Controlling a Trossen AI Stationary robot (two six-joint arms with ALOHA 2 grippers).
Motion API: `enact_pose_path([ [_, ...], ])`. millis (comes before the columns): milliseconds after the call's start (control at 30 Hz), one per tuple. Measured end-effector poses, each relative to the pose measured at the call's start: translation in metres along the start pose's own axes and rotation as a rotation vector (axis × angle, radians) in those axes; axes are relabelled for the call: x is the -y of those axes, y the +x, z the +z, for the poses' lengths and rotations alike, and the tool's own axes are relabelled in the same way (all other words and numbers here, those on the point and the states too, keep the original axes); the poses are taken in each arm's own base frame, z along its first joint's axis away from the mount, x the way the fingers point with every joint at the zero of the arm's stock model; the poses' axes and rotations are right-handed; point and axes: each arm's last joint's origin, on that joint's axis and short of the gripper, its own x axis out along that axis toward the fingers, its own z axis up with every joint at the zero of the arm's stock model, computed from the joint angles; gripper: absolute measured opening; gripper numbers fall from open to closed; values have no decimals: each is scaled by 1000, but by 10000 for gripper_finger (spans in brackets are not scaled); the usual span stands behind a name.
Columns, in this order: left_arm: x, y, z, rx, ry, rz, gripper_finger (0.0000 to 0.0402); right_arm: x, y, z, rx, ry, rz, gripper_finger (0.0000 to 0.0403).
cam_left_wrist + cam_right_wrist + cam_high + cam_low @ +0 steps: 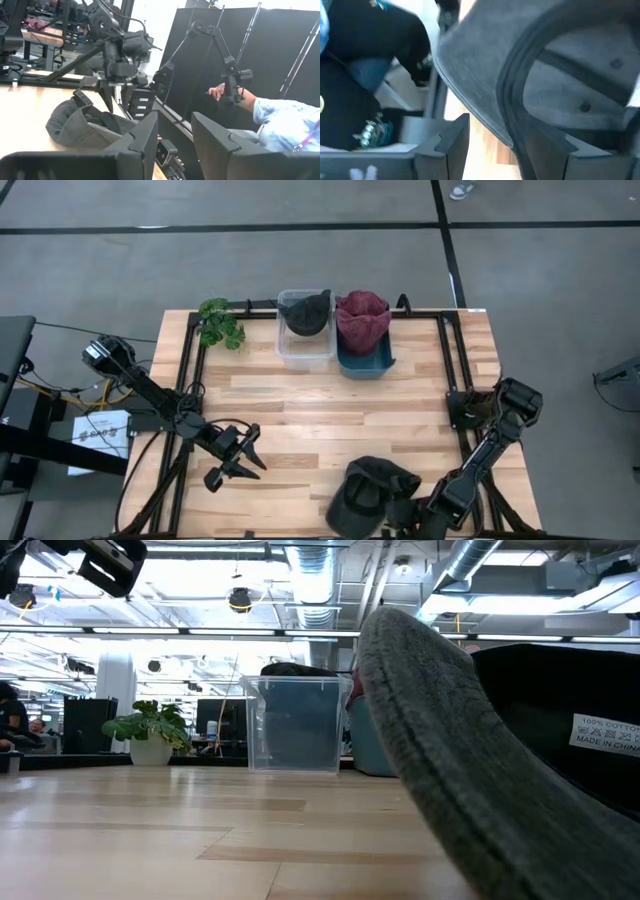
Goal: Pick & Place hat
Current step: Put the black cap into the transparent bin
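Hat: dark grey cap (368,490) lies upside down at the bench's (330,400) near edge, just beside the right arm
Right gripper (408,518): low at the cap's rim; its fingers (445,145) look set about the brim, though whether they clamp it cannot be told
Left gripper (238,458): fingers apart, empty, well left of the cap
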Motion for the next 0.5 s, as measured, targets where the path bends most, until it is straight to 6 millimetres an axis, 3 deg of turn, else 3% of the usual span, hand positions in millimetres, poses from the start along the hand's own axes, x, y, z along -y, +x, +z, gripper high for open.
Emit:
enact_pose_path([
  [267,0,0,0,-3,2,3,117,-2,39,-14,-60,-109,-7,170],
  [500,0,0,-1,-4,2,5,118,-5,47,-12,-24,-108,-69,148],
])
